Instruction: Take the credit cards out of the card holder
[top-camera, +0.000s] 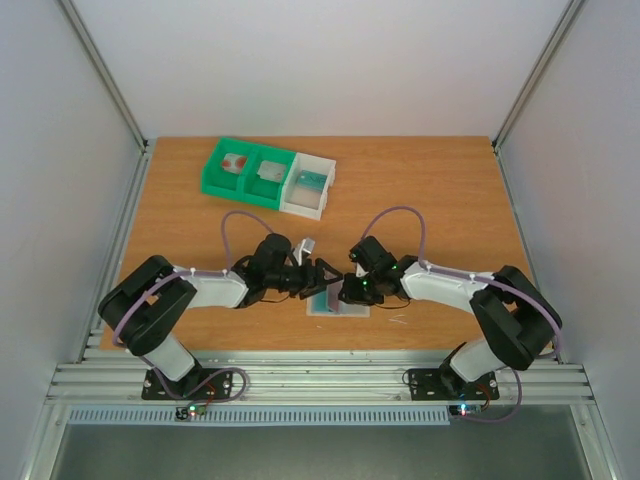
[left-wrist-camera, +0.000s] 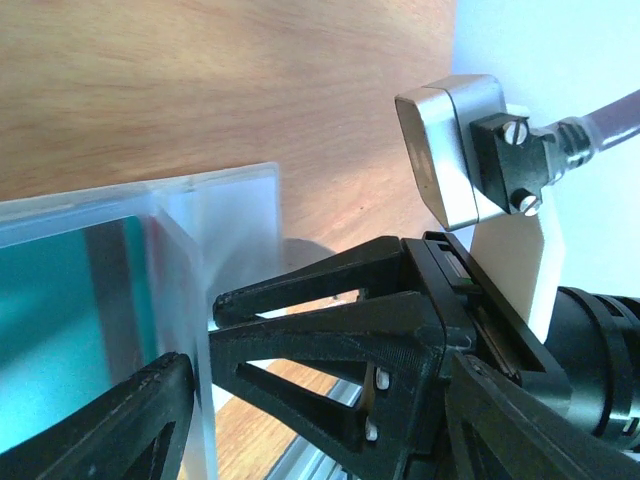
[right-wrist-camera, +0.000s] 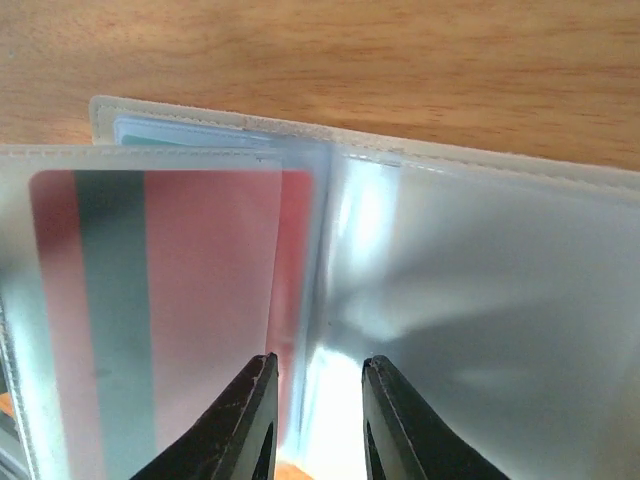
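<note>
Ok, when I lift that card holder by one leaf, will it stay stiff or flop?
Likely floppy: the card holder is thin translucent plastic, its leaves bowing and fanning apart at the fold. The leaf over the red card should stay stiffer, backed by the card. Its glossy surface looks slippery, so a push may slide it across the table.

Pretty tidy-looking rig tbh. The left arm (top-camera: 215, 288) and right arm (top-camera: 445, 285) match: white shells on the forearms, chunky rounded black joints, black base plates (top-camera: 190, 385) with tiny red and green lights (top-camera: 462, 408). A lilac cable (top-camera: 237, 222) loops off each one. Up close, the right gripper (left-wrist-camera: 215, 322) is matte black with trussed, triangular fingers (left-wrist-camera: 320, 275). Its silver wrist camera (left-wrist-camera: 450, 150) sits on a white bracket (left-wrist-camera: 520, 270) with two slotted screws (left-wrist-camera: 515, 130).
</note>
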